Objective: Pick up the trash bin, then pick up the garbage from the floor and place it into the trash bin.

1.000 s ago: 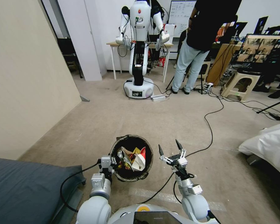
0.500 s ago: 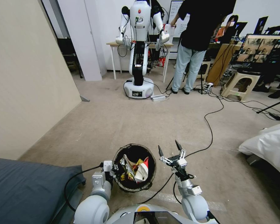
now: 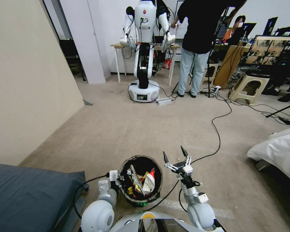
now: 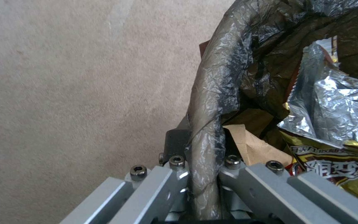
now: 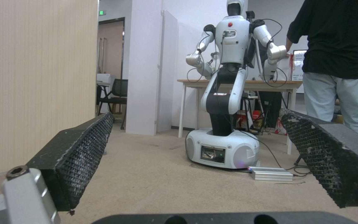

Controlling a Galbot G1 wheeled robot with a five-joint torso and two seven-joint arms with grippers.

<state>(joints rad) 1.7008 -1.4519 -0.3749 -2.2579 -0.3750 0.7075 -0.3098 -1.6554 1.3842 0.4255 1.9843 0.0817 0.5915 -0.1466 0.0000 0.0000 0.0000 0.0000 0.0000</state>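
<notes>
Trash bin hangs low in front of the robot, close to its base, with the left end effector pinched tight on the left side of its rim; in the left wrist view the two fingers press the bag-wrapped lip between them. It looks light: a thin plastic bucket with a crinkly dark liner, so one-sided rim hold seems enough, though I'd judge the film slippery under metal and the bin likely to tip or swing away from the grip. The rim is the stiffest place to hold it; the bag alone would stretch.

Inside sits the garbage: a silvery foil packet, a yellow snack wrapper, brown paper, a red-and-white wrapper. All soft, springy stuff that could spill if the bin tilts.

The right end effector is just beside the bin, spread wide and holding nothing.

Around it: a black cable snakes across the carpet, a dark cushion lies to the left, a white bag to the right. Another robot stands well ahead by a table.
</notes>
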